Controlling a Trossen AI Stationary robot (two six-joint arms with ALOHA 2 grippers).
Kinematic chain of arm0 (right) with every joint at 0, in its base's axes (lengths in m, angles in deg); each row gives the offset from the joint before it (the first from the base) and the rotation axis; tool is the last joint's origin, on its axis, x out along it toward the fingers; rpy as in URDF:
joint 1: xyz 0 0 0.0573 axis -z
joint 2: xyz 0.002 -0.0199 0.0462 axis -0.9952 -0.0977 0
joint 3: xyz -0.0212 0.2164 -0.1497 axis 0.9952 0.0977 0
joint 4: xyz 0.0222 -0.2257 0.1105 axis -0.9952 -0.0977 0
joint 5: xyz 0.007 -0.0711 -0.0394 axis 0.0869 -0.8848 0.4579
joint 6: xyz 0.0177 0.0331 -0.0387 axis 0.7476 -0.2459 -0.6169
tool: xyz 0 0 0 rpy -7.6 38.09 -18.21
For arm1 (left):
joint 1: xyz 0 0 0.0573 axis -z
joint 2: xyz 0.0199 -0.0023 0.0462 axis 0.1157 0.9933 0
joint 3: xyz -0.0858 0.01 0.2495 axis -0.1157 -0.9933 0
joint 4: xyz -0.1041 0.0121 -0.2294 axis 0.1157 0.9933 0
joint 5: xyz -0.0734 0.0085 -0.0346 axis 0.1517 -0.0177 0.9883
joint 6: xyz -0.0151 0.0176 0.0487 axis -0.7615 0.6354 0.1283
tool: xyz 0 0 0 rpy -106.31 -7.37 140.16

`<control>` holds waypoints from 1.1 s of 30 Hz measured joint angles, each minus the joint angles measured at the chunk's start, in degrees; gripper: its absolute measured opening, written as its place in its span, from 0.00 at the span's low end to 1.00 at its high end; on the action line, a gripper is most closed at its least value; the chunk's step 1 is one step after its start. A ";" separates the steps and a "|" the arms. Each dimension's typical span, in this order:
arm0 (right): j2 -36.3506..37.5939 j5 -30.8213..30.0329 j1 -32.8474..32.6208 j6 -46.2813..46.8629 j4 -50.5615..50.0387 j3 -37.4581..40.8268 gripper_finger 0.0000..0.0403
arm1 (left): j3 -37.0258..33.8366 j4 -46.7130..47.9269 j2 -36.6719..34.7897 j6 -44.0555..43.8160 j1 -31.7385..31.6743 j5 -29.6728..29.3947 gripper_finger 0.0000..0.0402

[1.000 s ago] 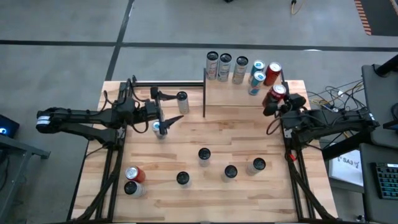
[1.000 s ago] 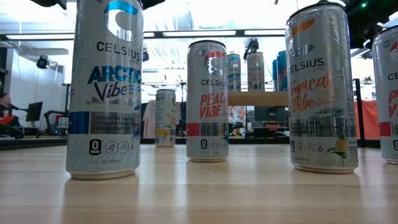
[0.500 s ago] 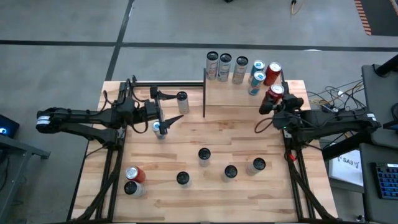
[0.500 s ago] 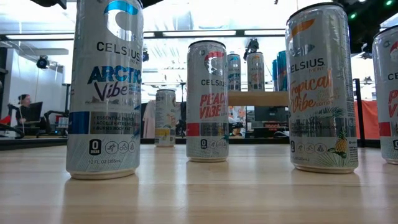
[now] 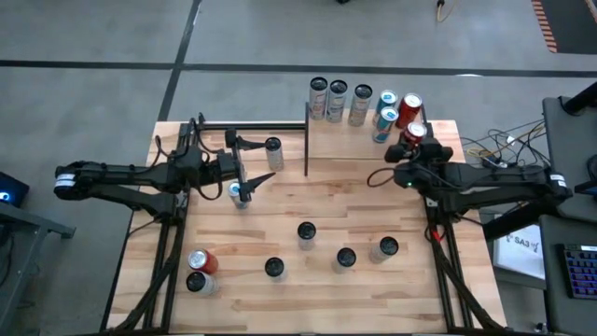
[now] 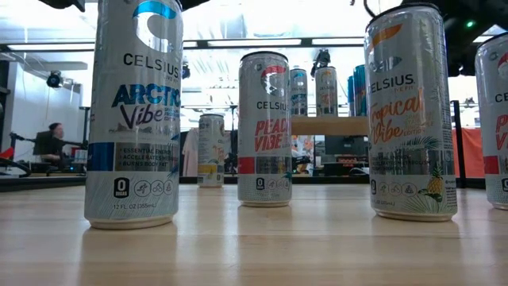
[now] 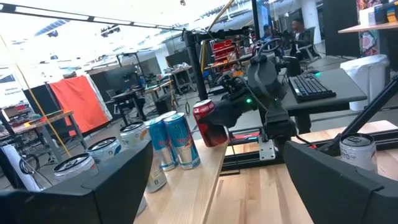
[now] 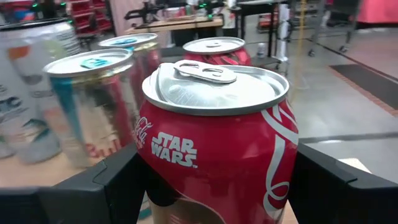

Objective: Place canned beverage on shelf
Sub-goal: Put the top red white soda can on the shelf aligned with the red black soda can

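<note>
Red and dented, the cola can (image 8: 217, 130) sits clamped between the two dark fingers of the right gripper (image 5: 410, 142), held upright with its pull tab on top. Seen from above, the can (image 5: 414, 132) is at the right edge of the shelf (image 5: 340, 142), just beside the row of cans already standing along its far side: three tall silver ones, two blue ones (image 5: 384, 119) and another red can (image 5: 409, 108). From the left wrist camera the held can (image 7: 207, 122) hangs above the light wood, next to the blue pair (image 7: 173, 140). The left gripper (image 5: 244, 174) waits over the left half of the table, its fingers spread apart high above a small can (image 5: 240, 191) standing there. More tall cans stand on the near half of the table (image 5: 280, 229).
</note>
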 joint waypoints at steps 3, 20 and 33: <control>-1.31 0.07 1.47 1.50 0.00 0.00 0.72 | 0.00 0.02 0.00 0.57 0.00 -0.02 0.86; -7.61 -0.37 5.84 6.36 0.22 -0.02 0.90 | 0.00 -0.20 -0.02 6.06 0.00 -1.63 0.86; -4.53 -0.82 5.84 2.01 0.50 -4.56 0.92 | 0.00 0.14 -0.12 7.85 -2.68 -5.11 0.86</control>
